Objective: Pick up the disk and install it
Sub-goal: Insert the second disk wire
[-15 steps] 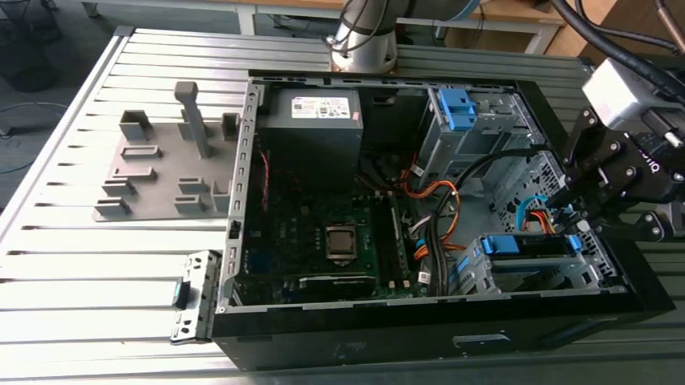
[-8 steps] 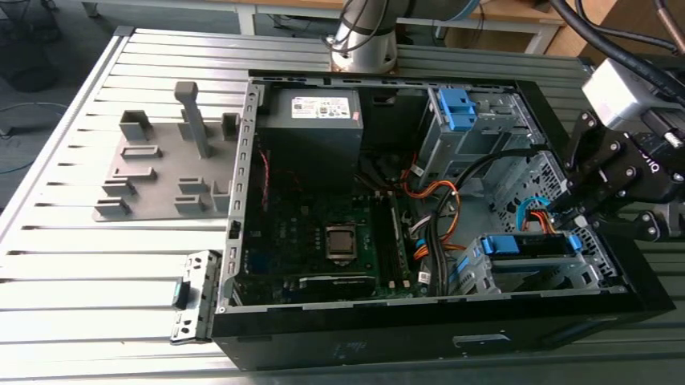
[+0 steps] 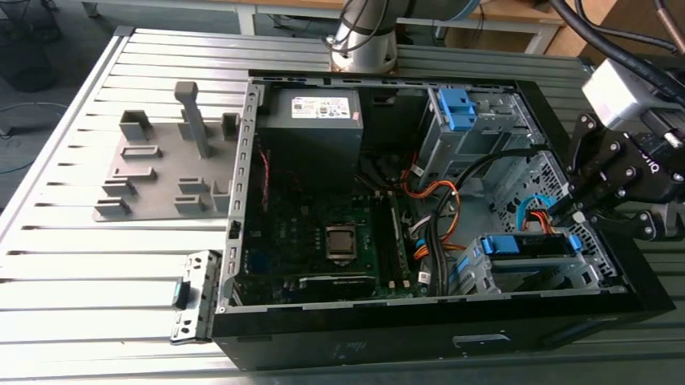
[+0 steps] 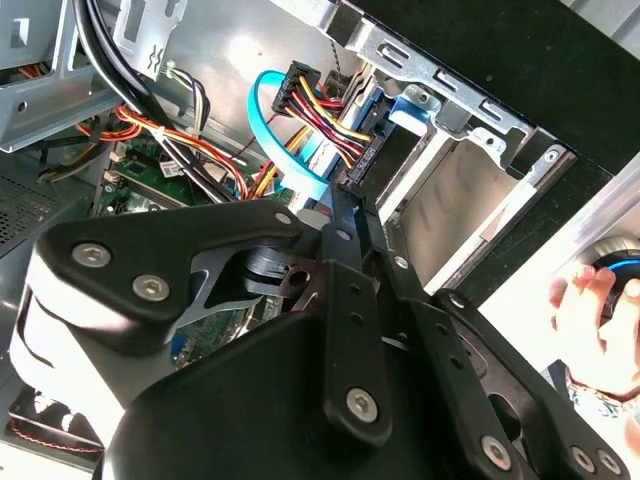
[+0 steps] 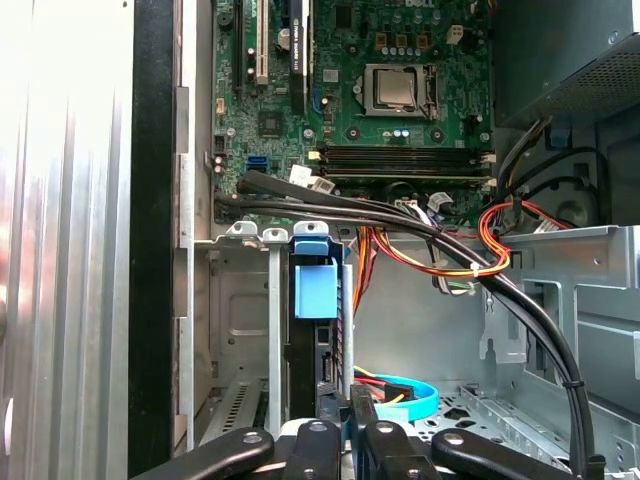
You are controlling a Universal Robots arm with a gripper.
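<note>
The disk sits in the drive cage at the exterior view's lower right, inside the open computer case. The gripper, fingers nearly together and apparently holding a cable connector, meets the disk's cabled end.

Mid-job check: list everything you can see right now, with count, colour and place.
table: 1, silver, slatted, under everything
case: 1, black, open, on the table
disk: 1, blue-framed, in the drive cage toward the exterior view's right
bracket: 1, blue, in the far bay
power supply: 1, grey, white sticker, far end of the case
motherboard: 1, green, case floor
cables: several, black, orange, blue, between board and cages
fixture: 1, grey, on the table at the exterior view's left
arm base: 1, silver, behind the case
hand: 1, black, at the disk's cabled end
person's fingers: outside the case
</note>
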